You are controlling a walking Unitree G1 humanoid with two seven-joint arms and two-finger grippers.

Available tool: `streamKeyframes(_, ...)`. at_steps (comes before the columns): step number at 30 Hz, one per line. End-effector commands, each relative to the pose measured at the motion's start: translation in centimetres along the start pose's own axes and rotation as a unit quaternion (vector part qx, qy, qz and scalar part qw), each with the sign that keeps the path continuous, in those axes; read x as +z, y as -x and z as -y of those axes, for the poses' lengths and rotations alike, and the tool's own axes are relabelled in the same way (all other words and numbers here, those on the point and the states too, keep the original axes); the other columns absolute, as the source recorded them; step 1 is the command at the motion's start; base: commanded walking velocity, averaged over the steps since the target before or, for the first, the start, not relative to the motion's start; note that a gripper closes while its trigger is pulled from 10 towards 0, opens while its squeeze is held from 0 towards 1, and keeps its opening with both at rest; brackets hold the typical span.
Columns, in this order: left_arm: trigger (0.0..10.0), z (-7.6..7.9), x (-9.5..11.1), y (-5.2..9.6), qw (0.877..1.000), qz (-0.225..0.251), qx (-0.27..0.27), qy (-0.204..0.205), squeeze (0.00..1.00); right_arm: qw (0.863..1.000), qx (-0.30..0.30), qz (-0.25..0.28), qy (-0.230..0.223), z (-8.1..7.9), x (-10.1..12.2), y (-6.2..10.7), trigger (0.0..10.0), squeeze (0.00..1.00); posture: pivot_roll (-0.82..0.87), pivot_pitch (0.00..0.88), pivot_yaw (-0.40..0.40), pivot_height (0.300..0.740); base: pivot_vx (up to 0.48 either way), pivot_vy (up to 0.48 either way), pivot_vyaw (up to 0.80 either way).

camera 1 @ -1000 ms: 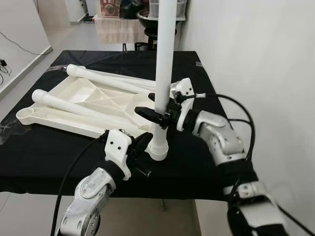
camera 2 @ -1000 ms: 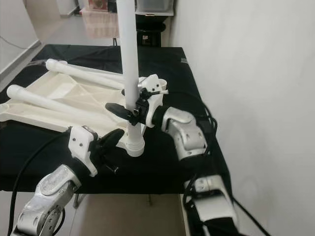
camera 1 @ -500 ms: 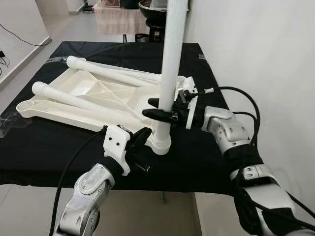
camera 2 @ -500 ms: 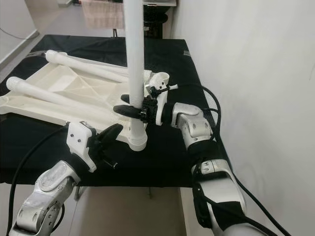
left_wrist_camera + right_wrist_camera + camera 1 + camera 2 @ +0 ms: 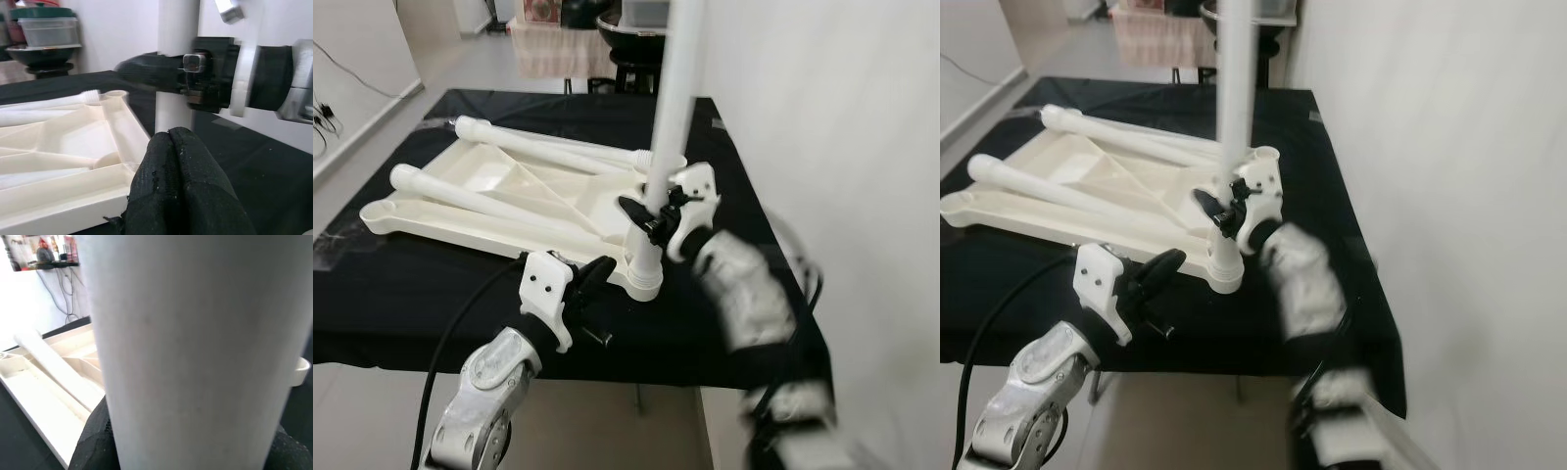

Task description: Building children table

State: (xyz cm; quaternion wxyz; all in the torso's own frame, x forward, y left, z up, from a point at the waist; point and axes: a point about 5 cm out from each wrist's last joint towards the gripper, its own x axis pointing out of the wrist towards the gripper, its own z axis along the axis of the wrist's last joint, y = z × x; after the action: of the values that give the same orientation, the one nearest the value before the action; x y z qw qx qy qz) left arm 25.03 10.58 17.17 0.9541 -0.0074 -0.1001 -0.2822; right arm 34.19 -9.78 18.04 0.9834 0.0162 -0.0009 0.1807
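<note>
Left eye view — right gripper [image 5: 646, 217] clamps the upright table leg [image 5: 668, 127] above the tabletop [image 5: 499, 201]; left gripper [image 5: 592, 276], fingers pressed together, empty, sits beside that leg's base.

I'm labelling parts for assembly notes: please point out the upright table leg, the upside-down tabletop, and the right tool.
upright table leg [image 5: 668, 127], left eye view, mid shaft.
upside-down tabletop [image 5: 499, 186], left eye view, ribbed underside.
right tool [image 5: 644, 217], left eye view, between its fingertips at the leg.

Head stereo pair looking forward and down at one black table [image 5: 431, 294], left wrist camera close behind its fingers [image 5: 181, 191], right wrist camera pressed near the white leg [image 5: 195, 347], both wrists sharing that leg.
</note>
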Motion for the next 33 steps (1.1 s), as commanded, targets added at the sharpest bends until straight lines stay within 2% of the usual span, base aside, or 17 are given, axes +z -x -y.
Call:
streamKeyframes(1,10.0,-0.3,-0.2,0.3,1.0,-0.008,0.002,-0.004,0.0,0.995,0.008,-0.102,-0.009,-0.3,-4.1,1.2,0.0,0.0,0.01,0.078,-0.049,0.74,0.0,0.0,0.0)
streamKeyframes(3,10.0,-0.1,-0.3,0.2,1.0,-0.009,0.001,-0.002,0.0,0.995,0.034,-0.093,0.017,0.0,-3.6,0.3,0.0,0.0,0.01,0.069,-0.05,0.74,0.0,0.0,0.0)
streamKeyframes(6,10.0,0.1,-0.3,0.1,1.0,-0.007,-0.003,0.0,0.0,0.994,0.073,-0.084,0.011,-0.2,-2.9,-0.7,0.0,0.0,0.02,0.07,-0.057,0.74,0.0,0.0,0.0)
streamKeyframes(7,10.0,0.1,-0.3,0.1,1.0,-0.007,-0.002,0.0,0.0,0.992,0.1,-0.082,0.006,-0.7,-2.5,-0.9,10.0,0.0,0.02,0.066,-0.058,0.74,0.0,0.0,0.0)
streamKeyframes(8,10.0,0.1,-0.3,0.1,1.0,-0.008,-0.002,-0.001,0.0,0.99,0.117,-0.082,0.004,-1.0,-2.4,-1.0,10.0,0.0,0.02,0.066,-0.058,0.74,0.0,0.0,0.0)
streamKeyframes(9,10.0,0.0,-0.3,0.2,1.0,-0.009,0.0,-0.002,0.0,0.989,0.128,-0.076,-0.003,-1.3,-1.9,-1.1,10.0,1.0,0.02,0.063,-0.057,0.74,0.0,0.0,0.0)
streamKeyframes(12,10.0,-0.1,-0.3,0.1,1.0,-0.007,0.001,-0.003,0.0,0.985,0.161,-0.07,-0.002,-1.7,-1.1,-1.3,10.0,1.0,0.02,0.063,-0.058,0.74,0.0,0.0,0.0)
streamKeyframes(13,10.0,-0.1,-0.2,0.0,1.0,-0.006,0.002,-0.003,0.0,0.98,0.186,-0.071,0.009,-2.1,-0.9,-1.3,10.0,0.81,0.02,0.064,-0.059,0.74,0.0,0.0,0.0)
streamKeyframes(16,10.0,-0.1,-0.2,-0.1,1.0,-0.004,0.001,-0.002,0.0,0.968,0.241,-0.072,0.025,-2.5,-0.4,-1.2,10.0,0.81,0.01,0.062,-0.059,0.74,0.0,0.0,0.0)
streamKeyframes(17,10.0,-0.1,-0.2,-0.1,1.0,-0.004,0.001,-0.001,0.0,0.964,0.255,-0.06,0.034,-2.2,0.1,-1.4,10.0,0.0,0.02,0.061,-0.059,0.74,0.0,0.0,0.0)
streamKeyframes(18,10.0,0.1,-0.3,-0.2,1.0,-0.004,-0.001,0.0,0.0,0.951,0.306,-0.035,0.033,-1.1,1.5,-1.9,10.0,0.0,0.02,0.058,-0.063,0.74,0.0,0.0,0.0)
streamKeyframes(24,10.0,0.2,-0.2,-0.3,1.0,-0.002,-0.002,-0.001,0.0,0.922,0.385,-0.031,0.037,1.0,3.4,-2.3,10.0,0.0,0.03,0.06,-0.077,0.74,0.0,0.0,0.0)
streamKeyframes(28,10.0,0.1,-0.2,-0.3,1.0,-0.002,0.001,-0.001,0.0,0.913,0.404,-0.037,0.036,1.6,3.6,-2.2,10.0,0.0,0.04,0.063,-0.08,0.74,0.0,0.0,0.0)
streamKeyframes(29,10.0,0.1,-0.2,-0.2,1.0,-0.003,0.002,-0.002,0.0,0.911,0.41,-0.044,0.032,2.0,3.6,-2.2,4.4,0.0,0.04,0.065,-0.08,0.74,0.0,0.0,0.0)
streamKeyframes(30,10.0,0.1,-0.2,-0.2,1.0,-0.003,0.003,-0.002,0.0,0.909,0.414,-0.046,0.03,2.2,3.6,-2.2,4.4,0.0,0.04,0.065,-0.08,0.74,0.0,0.0,0.0)
streamKeyframes(31,10.0,0.1,-0.2,-0.2,1.0,-0.003,0.003,-0.002,0.0,0.907,0.417,-0.046,0.029,2.2,3.6,-2.2,0.0,0.0,0.04,0.065,-0.08,0.74,0.0,0.0,0.0)
streamKeyframes(33,10.0,0.1,-0.2,-0.1,1.0,-0.003,0.003,-0.001,0.0,0.899,0.436,-0.041,0.022,2.4,3.7,-2.1,0.0,0.0,0.04,0.066,-0.078,0.74,0.0,0.0,0.0)
